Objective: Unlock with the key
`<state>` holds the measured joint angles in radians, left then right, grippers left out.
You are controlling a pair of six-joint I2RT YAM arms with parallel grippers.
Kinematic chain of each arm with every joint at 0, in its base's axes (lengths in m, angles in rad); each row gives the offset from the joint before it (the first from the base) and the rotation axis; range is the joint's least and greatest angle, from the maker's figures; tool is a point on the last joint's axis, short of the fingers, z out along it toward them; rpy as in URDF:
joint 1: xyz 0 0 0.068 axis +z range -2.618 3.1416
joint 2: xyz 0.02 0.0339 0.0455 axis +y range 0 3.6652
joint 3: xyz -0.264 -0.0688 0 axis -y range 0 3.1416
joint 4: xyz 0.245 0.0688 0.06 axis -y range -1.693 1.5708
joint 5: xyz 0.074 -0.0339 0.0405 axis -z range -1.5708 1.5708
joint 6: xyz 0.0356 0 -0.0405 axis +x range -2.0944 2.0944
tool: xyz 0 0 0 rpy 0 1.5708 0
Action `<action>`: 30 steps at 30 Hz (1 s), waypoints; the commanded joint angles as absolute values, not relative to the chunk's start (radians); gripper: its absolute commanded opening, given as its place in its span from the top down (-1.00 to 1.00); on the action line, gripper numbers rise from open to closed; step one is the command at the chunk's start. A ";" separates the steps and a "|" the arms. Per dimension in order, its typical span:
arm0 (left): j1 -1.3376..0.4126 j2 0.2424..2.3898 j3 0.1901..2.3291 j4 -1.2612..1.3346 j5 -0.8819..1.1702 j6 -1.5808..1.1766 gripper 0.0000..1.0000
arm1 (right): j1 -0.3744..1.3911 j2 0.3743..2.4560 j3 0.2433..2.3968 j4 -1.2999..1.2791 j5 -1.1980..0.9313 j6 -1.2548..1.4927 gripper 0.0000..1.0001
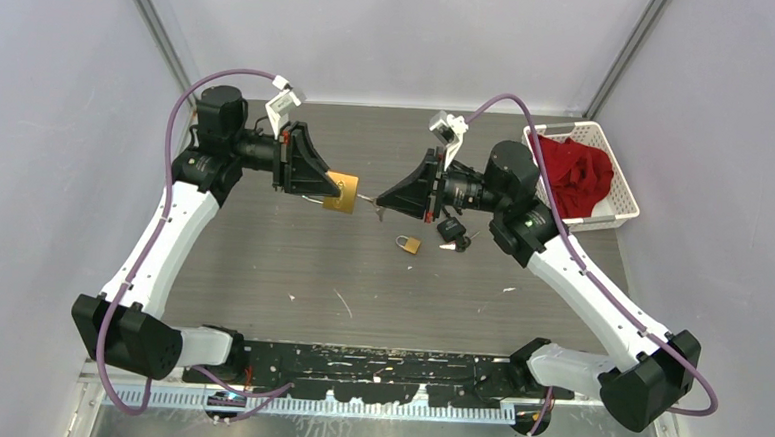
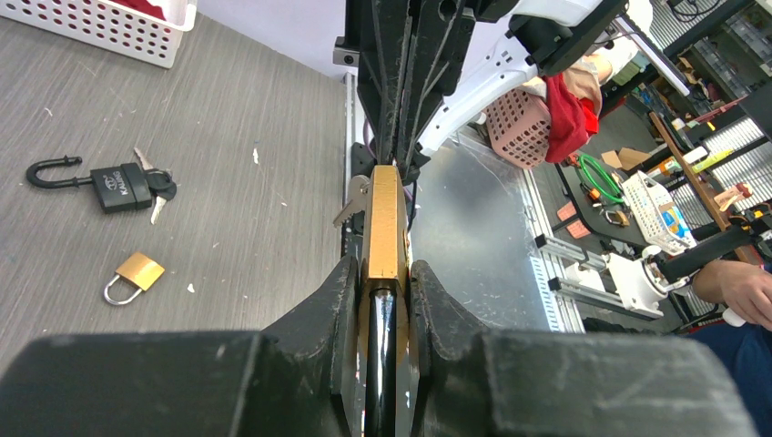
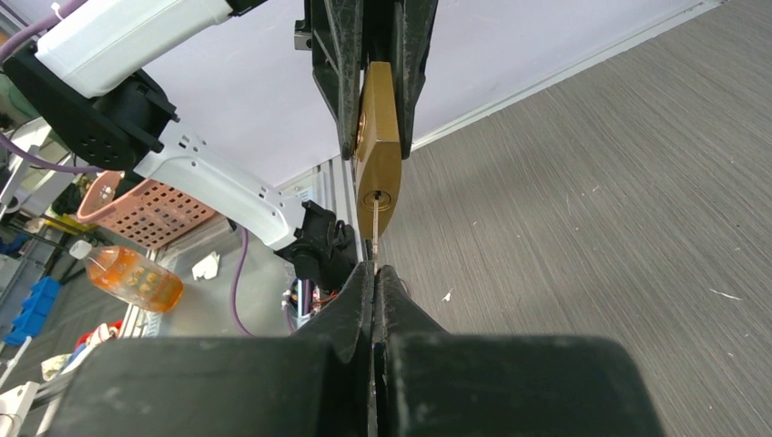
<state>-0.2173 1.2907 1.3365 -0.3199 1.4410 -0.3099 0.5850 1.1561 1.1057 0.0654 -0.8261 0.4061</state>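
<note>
Right wrist view: the right gripper (image 3: 374, 273) has its tips pressed together on the key (image 3: 374, 228). The key's thin blade rises straight from those tips to the keyhole (image 3: 374, 196) in the end face of the brass padlock (image 3: 382, 168), at the upper centre of the frame. The blade's tip meets the keyhole; how deep it sits cannot be told. The left gripper (image 3: 376, 127) enters from the top edge, clamped on the padlock's flat sides.

Left wrist view has the padlock edge-on between the two black fingers (image 2: 337, 309), with a bit of the key's silver showing at its far end.

Top external view puts the two grippers tip to tip above the middle of the desk (image 1: 261, 262), with padlock and key held in the air between them. To the lower right of that meeting point, a small brass padlock (image 1: 408, 244) and a black padlock (image 1: 451, 230) with keys lie on the desk. A white basket (image 1: 620, 196) holding red cloth (image 1: 576, 173) sits at the upper right.
</note>
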 commanded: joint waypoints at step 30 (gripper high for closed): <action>-0.211 1.262 1.377 -0.254 1.496 -0.342 1.00 | 0.581 1.164 1.119 0.155 -0.858 0.435 0.98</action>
<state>-0.2173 1.2907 1.3365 -0.3191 1.4441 -0.3176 0.5850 1.1679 1.1046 0.0826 -0.8337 0.4210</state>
